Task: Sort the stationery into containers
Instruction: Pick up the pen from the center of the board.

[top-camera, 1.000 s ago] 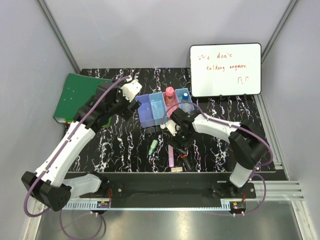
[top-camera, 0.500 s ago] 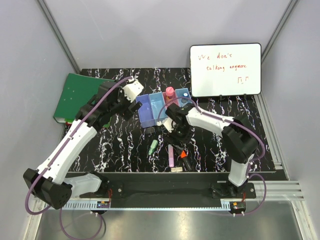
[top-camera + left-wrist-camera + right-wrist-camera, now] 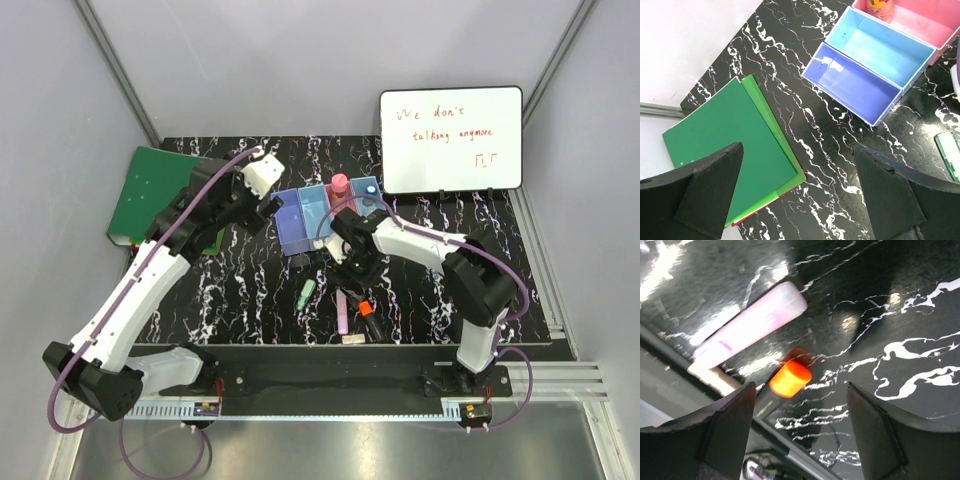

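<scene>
1. A black marbled table (image 3: pixel 240 290) seen from above, with two robot arms reaching in from the near edge.
2. A joined row of four small open bins (image 3: pixel 292 228) sits near the middle of the table, running left to right. From the left they are blue, light blue, pink and blue.
3. A pink-capped tube (image 3: pixel 340 183) stands in the pink bin. A blue-capped bottle (image 3: pixel 371 187) stands in the far right bin. The left wrist view shows the two left bins with nothing inside.
4. Loose on the table in front of the bins lies a green highlighter (image 3: pixel 305 293). To its right is a pink highlighter (image 3: pixel 343 312), and just beside that an orange-capped marker (image 3: pixel 366 310).
5. A beige eraser (image 3: pixel 353 339) lies at the near end of the pink highlighter.
6. The left gripper (image 3: pixel 268 208) hangs above the table just left of the bins. Its jaws are spread wide and hold nothing.
7. The right gripper (image 3: pixel 352 272) hovers low between the bins and the loose pens. Its jaws are apart and hold nothing. Its wrist view shows the orange cap lying between the two fingers, untouched.
8. A green binder (image 3: pixel 150 195) lies at the far left of the table.
9. A whiteboard (image 3: pixel 451 139) with red writing stands at the back right.
</scene>
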`<state>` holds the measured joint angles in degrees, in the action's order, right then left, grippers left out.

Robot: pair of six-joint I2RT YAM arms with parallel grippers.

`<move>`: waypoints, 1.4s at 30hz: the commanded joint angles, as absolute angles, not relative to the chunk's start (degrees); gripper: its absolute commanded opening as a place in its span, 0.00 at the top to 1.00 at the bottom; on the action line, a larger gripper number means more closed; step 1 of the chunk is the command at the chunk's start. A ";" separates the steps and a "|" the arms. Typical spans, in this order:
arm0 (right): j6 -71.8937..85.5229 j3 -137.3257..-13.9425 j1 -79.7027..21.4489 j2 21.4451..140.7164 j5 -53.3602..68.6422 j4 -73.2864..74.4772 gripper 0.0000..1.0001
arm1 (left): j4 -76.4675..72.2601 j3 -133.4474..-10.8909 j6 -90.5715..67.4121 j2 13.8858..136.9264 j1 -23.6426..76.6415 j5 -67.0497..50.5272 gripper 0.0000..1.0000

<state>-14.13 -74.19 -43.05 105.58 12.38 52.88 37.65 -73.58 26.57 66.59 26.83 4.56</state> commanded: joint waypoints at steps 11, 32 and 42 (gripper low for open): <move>-7.82 -69.61 -42.71 107.15 7.21 39.64 0.17 | 35.16 -76.29 26.10 66.71 26.63 3.60 0.01; -11.86 -61.00 -47.02 96.33 3.26 40.87 0.23 | 35.24 -76.12 28.56 67.76 26.63 4.92 0.01; -14.59 -60.38 -47.37 94.57 4.83 47.29 0.28 | 34.72 -77.08 29.53 68.99 26.63 5.19 0.01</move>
<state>-12.64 -60.84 -47.11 96.86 4.10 44.80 37.56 -74.52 28.51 69.17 26.83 4.62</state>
